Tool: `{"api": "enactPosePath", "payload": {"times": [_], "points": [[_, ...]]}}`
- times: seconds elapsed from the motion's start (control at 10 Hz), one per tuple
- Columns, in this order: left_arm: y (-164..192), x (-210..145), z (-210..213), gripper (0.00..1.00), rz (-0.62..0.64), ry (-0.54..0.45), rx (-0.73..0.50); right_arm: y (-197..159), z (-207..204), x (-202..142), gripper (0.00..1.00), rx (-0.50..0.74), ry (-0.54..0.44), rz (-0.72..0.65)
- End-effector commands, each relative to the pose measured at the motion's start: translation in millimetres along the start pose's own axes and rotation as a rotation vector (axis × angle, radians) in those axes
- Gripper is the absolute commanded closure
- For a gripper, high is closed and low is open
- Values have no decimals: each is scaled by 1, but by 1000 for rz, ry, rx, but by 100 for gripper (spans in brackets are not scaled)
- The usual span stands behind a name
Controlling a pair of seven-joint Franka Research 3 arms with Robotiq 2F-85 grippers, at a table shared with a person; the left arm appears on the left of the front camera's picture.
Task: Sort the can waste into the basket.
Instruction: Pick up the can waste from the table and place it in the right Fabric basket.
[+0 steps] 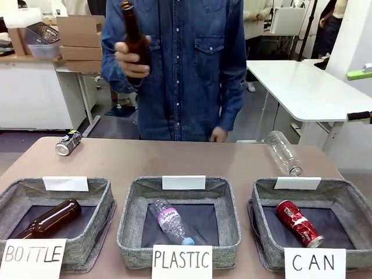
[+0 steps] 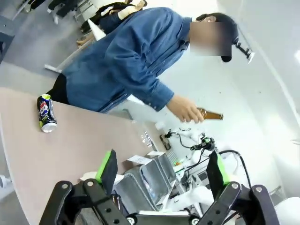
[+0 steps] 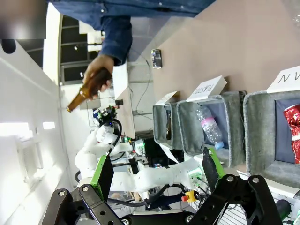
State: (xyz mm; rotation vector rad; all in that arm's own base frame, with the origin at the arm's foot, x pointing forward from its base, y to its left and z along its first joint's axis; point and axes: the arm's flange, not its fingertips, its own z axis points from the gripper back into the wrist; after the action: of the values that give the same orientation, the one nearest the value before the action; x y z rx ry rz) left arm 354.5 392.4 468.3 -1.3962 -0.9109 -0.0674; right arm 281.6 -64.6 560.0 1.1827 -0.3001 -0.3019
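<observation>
Front: the red can (image 1: 299, 223) lies in the CAN basket (image 1: 354, 197) and the silver can (image 1: 68, 143) is out on the table (image 1: 174, 160), so the task looks half done. Left wrist: the left gripper (image 2: 161, 171) is spread and empty, with the silver can far ahead-left of its jaws. Right wrist: the right gripper (image 3: 154, 171) is spread too, the basket to its right.

The red can (image 1: 299, 223), white-marked and dented, lies slanted on its side on the dark lining of the grey fabric basket (image 1: 263, 224) signed "CAN", at the near right. The silver can (image 1: 68, 143), with dark blue print, lies on its side on the counter (image 1: 174, 160) at the far left, well apart from the basket.
</observation>
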Motion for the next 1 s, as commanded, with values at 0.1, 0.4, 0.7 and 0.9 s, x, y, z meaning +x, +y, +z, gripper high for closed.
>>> {"api": "enactPosePath", "payload": {"times": [0.1, 0.4, 0.7, 0.9], "points": [[8, 10, -25, 0, -5, 114, 23, 1, 2, 2, 0, -2, 6, 27], [19, 15, -49, 0, 15, 183, 40, 1, 2, 2, 0, -2, 6, 27], [24, 16, -55, 0, 24, 203, 45, 1, 2, 2, 0, -2, 6, 27], [24, 16, -56, 0, 23, 204, 52, 1, 2, 2, 0, -2, 6, 27]]}}
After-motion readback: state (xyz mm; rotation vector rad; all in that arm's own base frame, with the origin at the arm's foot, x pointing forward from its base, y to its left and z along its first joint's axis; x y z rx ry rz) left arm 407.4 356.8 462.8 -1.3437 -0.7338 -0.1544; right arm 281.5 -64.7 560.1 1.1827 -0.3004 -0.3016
